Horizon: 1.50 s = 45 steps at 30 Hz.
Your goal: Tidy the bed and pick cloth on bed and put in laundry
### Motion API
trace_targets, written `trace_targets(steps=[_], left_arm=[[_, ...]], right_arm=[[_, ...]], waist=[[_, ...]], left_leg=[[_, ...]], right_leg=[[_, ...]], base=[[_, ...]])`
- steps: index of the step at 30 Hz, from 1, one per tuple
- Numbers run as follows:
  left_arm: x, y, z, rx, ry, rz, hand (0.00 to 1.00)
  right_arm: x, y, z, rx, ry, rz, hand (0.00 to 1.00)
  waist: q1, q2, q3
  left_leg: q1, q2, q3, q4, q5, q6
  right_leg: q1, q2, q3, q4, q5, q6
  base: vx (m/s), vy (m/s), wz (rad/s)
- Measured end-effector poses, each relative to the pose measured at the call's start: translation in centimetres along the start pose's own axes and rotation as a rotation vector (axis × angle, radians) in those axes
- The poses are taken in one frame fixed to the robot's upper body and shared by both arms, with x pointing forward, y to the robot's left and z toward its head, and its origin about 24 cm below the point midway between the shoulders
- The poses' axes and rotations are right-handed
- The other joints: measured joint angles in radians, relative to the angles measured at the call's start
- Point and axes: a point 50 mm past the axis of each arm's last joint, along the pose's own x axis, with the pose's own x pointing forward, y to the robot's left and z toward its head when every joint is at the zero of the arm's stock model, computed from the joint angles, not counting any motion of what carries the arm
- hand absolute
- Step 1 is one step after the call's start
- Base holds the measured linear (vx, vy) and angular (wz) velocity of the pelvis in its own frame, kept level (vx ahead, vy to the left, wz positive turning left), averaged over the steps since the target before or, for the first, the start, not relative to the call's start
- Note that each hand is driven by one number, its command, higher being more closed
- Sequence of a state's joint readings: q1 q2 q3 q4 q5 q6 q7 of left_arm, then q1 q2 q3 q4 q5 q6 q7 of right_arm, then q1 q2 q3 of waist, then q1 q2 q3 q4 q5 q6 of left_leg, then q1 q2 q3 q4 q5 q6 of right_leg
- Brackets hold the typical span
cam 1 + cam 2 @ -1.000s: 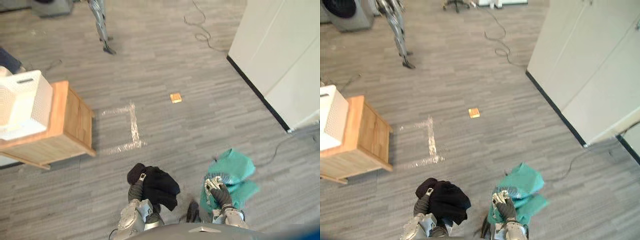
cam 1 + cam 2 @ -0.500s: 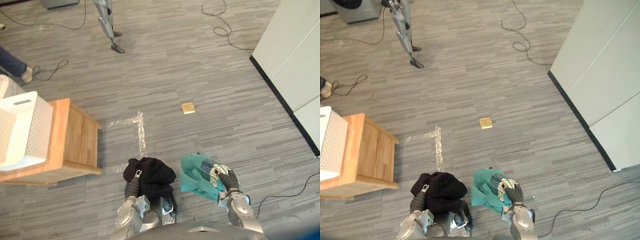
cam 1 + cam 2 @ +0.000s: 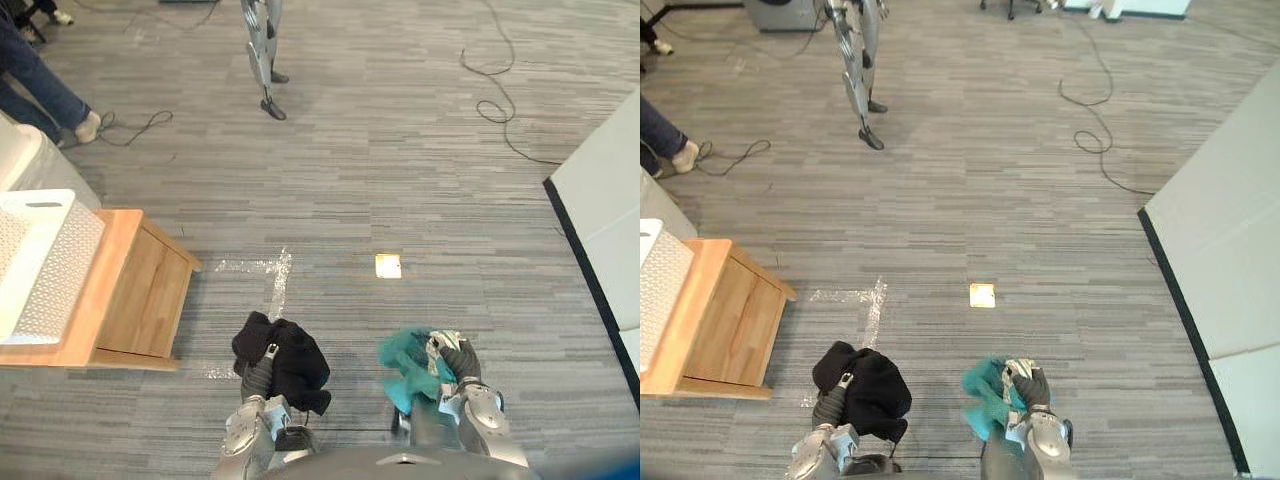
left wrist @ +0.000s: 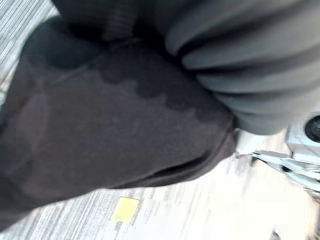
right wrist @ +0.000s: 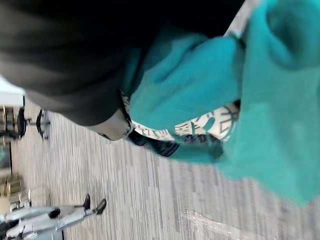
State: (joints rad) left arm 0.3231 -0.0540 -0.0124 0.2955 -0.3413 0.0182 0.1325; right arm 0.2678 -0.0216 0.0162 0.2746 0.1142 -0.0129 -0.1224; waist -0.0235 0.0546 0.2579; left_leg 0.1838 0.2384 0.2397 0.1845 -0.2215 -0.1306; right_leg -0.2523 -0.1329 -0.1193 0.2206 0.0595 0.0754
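A black cloth (image 3: 285, 358) hangs bunched from my left hand (image 3: 262, 368), low in the left eye view, with the thumb clamped over it. It drapes past the ribbed cover (image 4: 240, 60) in the left wrist view as the black cloth (image 4: 100, 130). My right hand (image 3: 455, 362) is curled round a teal cloth (image 3: 408, 362) with a white patterned patch. Up close, the teal cloth (image 5: 200, 85) folds over the hand. A white laundry basket (image 3: 35, 262) sits on a wooden cabinet (image 3: 135, 295) at the left.
A small yellow block (image 3: 388, 265) and tape marks (image 3: 275, 280) lie on the grey floor ahead. Another robot's legs (image 3: 262, 60) stand at the far side, and a person's legs (image 3: 40, 85) at the top left. Cables (image 3: 495, 95) loop near a white wall (image 3: 610, 220).
The camera has swung, so the whole floor has shifted and a person's legs have come into sight. The teal cloth now bunches left of my right hand. Both hands keep their cloths.
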Motion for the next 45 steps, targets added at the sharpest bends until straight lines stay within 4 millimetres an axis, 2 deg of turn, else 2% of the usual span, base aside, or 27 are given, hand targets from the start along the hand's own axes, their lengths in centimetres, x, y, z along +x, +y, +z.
trace_targets(steps=[3,6,9,11,12,14,16,18,19,20,21,22,23,24,25,26,29,31,32,33,35,37,39,40,42,43,45], left_arm=[[0.0,0.0,0.1,-0.003,-0.011,0.0,1.0],[-0.1,0.4,0.6,-0.027,-0.036,0.026,1.0],[-0.2,0.3,1.6,-0.044,-0.079,0.021,1.0],[-0.4,0.5,1.8,-0.073,-0.097,0.027,1.0],[-0.5,0.6,1.7,-0.079,-0.094,0.031,1.0],[-0.8,1.0,1.2,-0.079,-0.08,0.045,1.0],[-0.8,1.1,1.1,-0.073,-0.074,0.044,1.0],[-0.8,1.2,1.0,-0.075,-0.068,0.049,1.0],[-0.6,1.0,1.3,-0.077,-0.079,0.044,1.0],[-0.4,1.1,1.9,-0.067,-0.101,0.043,1.0],[-0.3,1.2,2.1,-0.062,-0.106,0.047,1.0],[-0.4,0.9,1.8,-0.057,-0.093,0.035,1.0],[-0.6,0.9,1.6,-0.051,-0.088,0.033,1.0],[-0.4,1.0,1.7,-0.029,-0.083,0.038,1.0],[-0.5,1.0,1.7,-0.023,-0.085,0.04,1.0],[-0.4,0.9,1.8,-0.009,-0.09,0.037,1.0],[-0.6,0.8,1.6,0.024,-0.08,0.017,1.0],[-0.8,1.0,1.5,0.053,-0.083,0.003,1.0],[-0.9,1.1,1.8,0.076,-0.093,-0.001,1.0],[-0.8,1.1,2.1,0.085,-0.101,-0.003,1.0],[-0.7,1.9,2.6,0.148,-0.11,0.004,1.0],[-0.4,2.0,3.2,0.171,-0.128,-0.002,1.0],[-0.3,2.0,3.6,0.183,-0.141,-0.004,1.0],[-0.1,1.8,3.9,0.187,-0.154,-0.009,1.0],[0.1,1.5,4.4,0.199,-0.173,-0.024,1.0],[0.3,1.6,4.7,0.221,-0.177,-0.031,1.0],[0.6,0.9,3.8,0.214,-0.144,-0.043,1.0]], right_arm=[[0.0,0.6,0.5,0.006,-0.018,0.022,1.0],[-0.4,2.1,0.9,-0.005,-0.042,0.094,1.0],[-0.8,3.3,1.6,-0.008,-0.072,0.155,1.0],[-0.7,3.4,2.2,-0.012,-0.097,0.159,1.0],[-0.6,3.4,2.3,-0.014,-0.102,0.16,1.0],[0.0,3.4,2.6,-0.03,-0.104,0.167,1.0],[0.4,3.0,2.2,-0.053,-0.087,0.159,1.0],[0.5,2.4,1.5,-0.076,-0.053,0.14,1.0],[0.5,2.2,1.3,-0.079,-0.046,0.133,1.0],[0.6,2.1,1.3,-0.072,-0.044,0.125,1.0],[0.7,2.3,1.2,-0.067,-0.04,0.125,1.0],[0.9,1.8,1.7,-0.067,-0.056,0.108,1.0],[1.0,1.6,1.4,-0.074,-0.045,0.105,1.0],[1.4,1.9,1.4,-0.081,-0.034,0.114,1.0],[1.5,2.5,1.9,-0.085,-0.057,0.142,1.0],[1.5,3.1,2.3,-0.072,-0.075,0.162,1.0],[1.5,3.4,2.4,-0.072,-0.075,0.178,1.0],[1.3,3.4,2.1,-0.079,-0.069,0.177,1.0],[1.0,3.1,1.5,-0.095,-0.052,0.166,1.0],[0.9,3.0,1.3,-0.097,-0.048,0.163,1.0],[0.7,3.7,1.3,-0.07,-0.049,0.166,1.0],[0.5,3.9,1.7,-0.055,-0.073,0.169,1.0],[0.4,3.9,2.1,-0.043,-0.096,0.166,1.0],[0.4,3.9,2.5,-0.038,-0.111,0.165,1.0],[0.5,4.0,2.8,-0.037,-0.125,0.168,1.0],[0.5,4.1,3.0,-0.035,-0.13,0.172,1.0],[0.8,3.7,3.4,-0.052,-0.144,0.163,1.0]], waist=[[0.018,0.008,0.005],[0.026,0.011,0.007],[0.029,-0.002,0.015],[0.046,0.001,0.013],[0.045,0.007,0.009],[0.046,0.016,0.001],[0.047,0.017,-0.001],[0.055,-0.002,-0.012],[0.034,-0.021,-0.022],[0.039,-0.046,-0.008],[0.05,-0.056,-0.01],[0.036,-0.048,-0.027],[0.03,-0.044,-0.03],[0.034,-0.076,-0.047],[0.044,-0.069,-0.048],[0.042,-0.072,-0.049],[0.047,-0.058,-0.064],[0.028,-0.057,-0.064],[0.011,-0.06,-0.066],[0.002,-0.066,-0.067],[-0.027,-0.066,-0.064],[-0.028,-0.065,-0.062],[-0.028,-0.063,-0.059],[-0.033,-0.074,-0.065],[-0.036,-0.088,-0.066],[-0.039,-0.122,-0.062],[-0.031,-0.07,-0.042]], left_leg=[[0.015,0.019,0.027,-0.037,0.101,-0.011],[0.009,0.067,0.019,0.021,0.129,0.002],[-0.169,0.144,0.017,0.353,0.172,0.09],[-0.261,0.18,0.145,0.53,0.101,0.111],[-0.273,0.174,0.18,0.534,0.076,0.113],[-0.303,0.079,0.28,0.405,0.019,0.119],[-0.329,0.021,0.343,0.275,0.029,0.129],[-0.337,-0.036,0.413,0.215,0.081,0.164],[-0.353,-0.065,0.451,0.243,0.1,0.202],[-0.418,-0.018,0.498,0.405,0.068,0.207],[-0.428,-0.01,0.54,0.404,0.032,0.194],[-0.403,-0.029,0.632,0.168,0.062,0.211],[-0.395,-0.023,0.653,0.129,0.126,0.307],[-0.398,-0.056,0.644,0.151,0.112,0.345],[-0.39,-0.069,0.623,0.149,0.075,0.314],[-0.381,-0.09,0.61,0.151,0.049,0.307],[-0.354,-0.125,0.594,0.138,0.018,0.279],[-0.295,-0.181,0.533,0.077,0.011,0.266],[-0.264,-0.206,0.464,0.044,0.007,0.26],[-0.252,-0.213,0.441,0.033,0.007,0.259],[-0.196,-0.208,0.346,0.0,0.017,0.248],[-0.149,-0.205,0.289,-0.012,0.019,0.245],[-0.12,-0.203,0.246,-0.023,0.02,0.243],[-0.111,-0.196,0.213,-0.027,0.019,0.232],[-0.109,-0.176,0.185,-0.025,0.01,0.173],[-0.112,-0.171,0.181,-0.01,-0.004,0.126],[-0.098,-0.111,0.205,-0.028,0.01,0.071]], right_leg=[[-0.015,0.015,-0.017,0.142,-0.133,-0.037],[0.036,0.012,-0.101,0.195,-0.232,-0.059],[0.163,-0.017,-0.232,0.164,-0.299,-0.054],[0.256,-0.025,-0.312,0.102,-0.314,-0.066],[0.27,-0.026,-0.327,0.087,-0.314,-0.065],[0.318,-0.058,-0.39,0.058,-0.311,-0.047],[0.346,-0.09,-0.447,0.057,-0.302,-0.011],[0.379,-0.137,-0.5,0.05,-0.291,0.032],[0.413,-0.16,-0.541,0.021,-0.263,0.052],[0.473,-0.162,-0.557,-0.011,-0.226,0.065],[0.493,-0.174,-0.562,-0.015,-0.223,0.071],[0.525,-0.171,-0.606,0.013,-0.225,0.086],[0.537,-0.167,-0.618,0.034,-0.227,0.111],[0.54,-0.202,-0.594,0.045,-0.288,0.153],[0.54,-0.183,-0.593,-0.023,-0.292,0.15],[0.534,-0.181,-0.588,-0.068,-0.223,0.112],[0.49,-0.248,-0.593,0.085,-0.174,0.078],[0.424,-0.351,-0.563,0.373,-0.08,-0.066],[0.351,-0.387,-0.473,0.568,-0.046,-0.169],[0.294,-0.38,-0.407,0.659,-0.083,-0.16],[0.123,-0.261,-0.212,0.799,-0.201,-0.062],[0.06,-0.223,-0.201,0.743,-0.264,-0.028],[0.017,-0.198,-0.201,0.641,-0.289,-0.035],[-0.02,-0.161,-0.194,0.498,-0.294,-0.036],[-0.041,-0.085,-0.141,0.258,-0.255,-0.022],[-0.027,-0.049,-0.084,0.095,-0.092,-0.036],[0.019,0.008,-0.107,0.032,-0.075,-0.038]], base=[[0.32,-0.38,0.55],[0.19,-0.289,0.83],[0.13,-0.237,1.36],[0.16,-0.076,0.97],[0.17,0.023,0.78],[0.2,0.102,0.68],[0.29,0.206,0.8],[0.37,0.271,1.13],[0.38,0.231,1.54],[0.38,0.228,1.58],[0.32,0.217,1.42],[0.21,0.188,1.03],[0.26,0.224,1.22],[0.25,0.203,0.69],[0.3,0.211,0.68],[0.24,0.158,0.36],[0.25,0.142,0.3],[0.25,0.167,0.8],[0.24,0.1,1.05],[0.4,0.073,1.37],[0.4,0.01,1.35],[0.35,-0.041,1.16],[0.38,-0.173,1.07],[0.4,-0.302,1.08],[0.31,-0.316,0.99],[0.22,-0.273,0.55],[0.25,-0.235,0.18]])
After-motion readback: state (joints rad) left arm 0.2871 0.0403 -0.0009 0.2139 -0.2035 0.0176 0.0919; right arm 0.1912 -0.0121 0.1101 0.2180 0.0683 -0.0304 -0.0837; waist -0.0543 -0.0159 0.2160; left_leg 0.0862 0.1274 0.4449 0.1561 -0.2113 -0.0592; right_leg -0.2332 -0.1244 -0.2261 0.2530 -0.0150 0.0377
